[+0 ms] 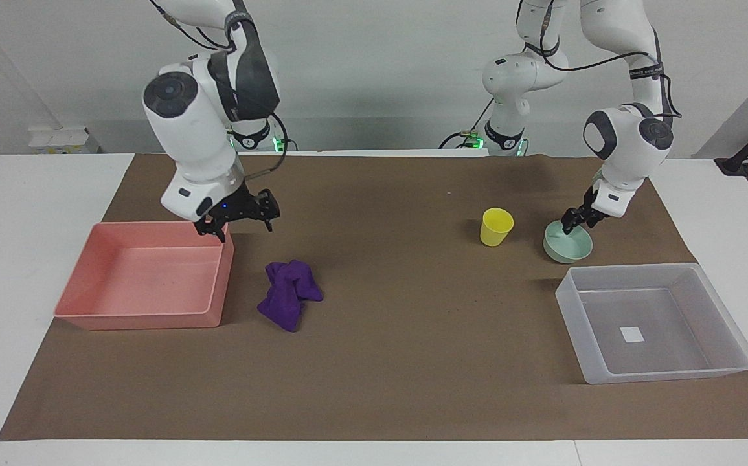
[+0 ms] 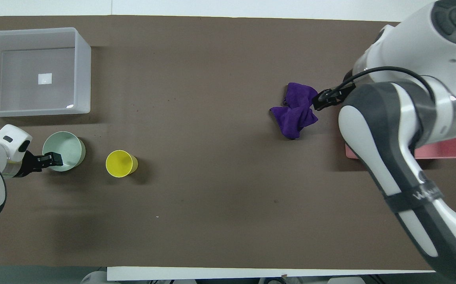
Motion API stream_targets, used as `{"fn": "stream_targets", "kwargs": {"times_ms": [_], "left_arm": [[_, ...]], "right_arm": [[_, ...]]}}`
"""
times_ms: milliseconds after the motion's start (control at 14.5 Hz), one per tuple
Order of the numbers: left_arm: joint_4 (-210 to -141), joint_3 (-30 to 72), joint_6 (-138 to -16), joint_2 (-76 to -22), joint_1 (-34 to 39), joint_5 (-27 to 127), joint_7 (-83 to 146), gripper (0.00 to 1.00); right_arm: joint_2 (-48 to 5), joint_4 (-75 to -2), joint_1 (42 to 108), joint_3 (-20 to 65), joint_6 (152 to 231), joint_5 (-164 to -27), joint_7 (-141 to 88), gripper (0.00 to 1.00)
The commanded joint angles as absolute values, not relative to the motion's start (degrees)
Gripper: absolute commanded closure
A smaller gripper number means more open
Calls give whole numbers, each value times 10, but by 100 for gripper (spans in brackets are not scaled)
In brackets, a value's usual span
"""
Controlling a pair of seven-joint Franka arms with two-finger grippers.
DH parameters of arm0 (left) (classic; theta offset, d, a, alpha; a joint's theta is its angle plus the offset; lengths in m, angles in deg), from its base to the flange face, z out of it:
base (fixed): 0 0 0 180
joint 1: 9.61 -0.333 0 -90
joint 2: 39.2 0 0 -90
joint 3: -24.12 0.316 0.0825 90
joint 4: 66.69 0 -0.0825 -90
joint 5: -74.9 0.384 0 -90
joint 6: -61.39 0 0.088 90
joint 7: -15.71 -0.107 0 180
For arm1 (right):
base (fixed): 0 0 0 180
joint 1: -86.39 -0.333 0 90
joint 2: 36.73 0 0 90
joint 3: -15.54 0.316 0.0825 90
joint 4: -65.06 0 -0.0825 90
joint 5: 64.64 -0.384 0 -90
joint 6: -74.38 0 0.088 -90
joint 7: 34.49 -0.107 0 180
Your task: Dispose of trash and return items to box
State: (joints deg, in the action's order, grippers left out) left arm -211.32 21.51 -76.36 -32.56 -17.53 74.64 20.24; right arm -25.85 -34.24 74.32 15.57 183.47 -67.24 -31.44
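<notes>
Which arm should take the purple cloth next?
Right. The right gripper hangs open over the mat between the pink tray and the purple cloth; the left gripper is at the green bowl's rim.
</notes>
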Motion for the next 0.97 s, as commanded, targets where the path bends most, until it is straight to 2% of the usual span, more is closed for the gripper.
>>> {"fn": "stream_targets", "kwargs": {"times_ms": [0, 276, 414, 483, 552, 690, 828, 897], "left_arm": [[-2116, 212, -791, -327, -173, 739, 212, 100], [-2094, 212, -774, -334, -173, 739, 205, 100], [-2052, 211, -686, -319, -171, 740, 202, 100], [-2016, 210, -615, -304, -170, 739, 202, 100], [-1964, 210, -546, -297, -170, 736, 202, 100], [-1830, 210, -432, -319, -171, 723, 203, 100], [-1750, 212, -444, -368, -172, 684, 209, 100], [-1731, 212, -489, -399, -171, 661, 213, 100]], "right_arm": [[-230, -374, 737, 155, 1908, -681, -317, 1], [-171, -382, 714, 156, 1984, -682, -346, 1], [-167, -415, 712, 156, 2027, -682, -348, 4], [-168, -427, 713, 155, 2033, -682, -344, 16], [-169, -428, 713, 155, 2027, -682, -344, 37], [-170, -428, 714, 155, 2017, -682, -347, 75], [-170, -423, 714, 155, 2009, -682, -350, 93], [-170, -421, 714, 155, 2008, -682, -355, 97]]}}
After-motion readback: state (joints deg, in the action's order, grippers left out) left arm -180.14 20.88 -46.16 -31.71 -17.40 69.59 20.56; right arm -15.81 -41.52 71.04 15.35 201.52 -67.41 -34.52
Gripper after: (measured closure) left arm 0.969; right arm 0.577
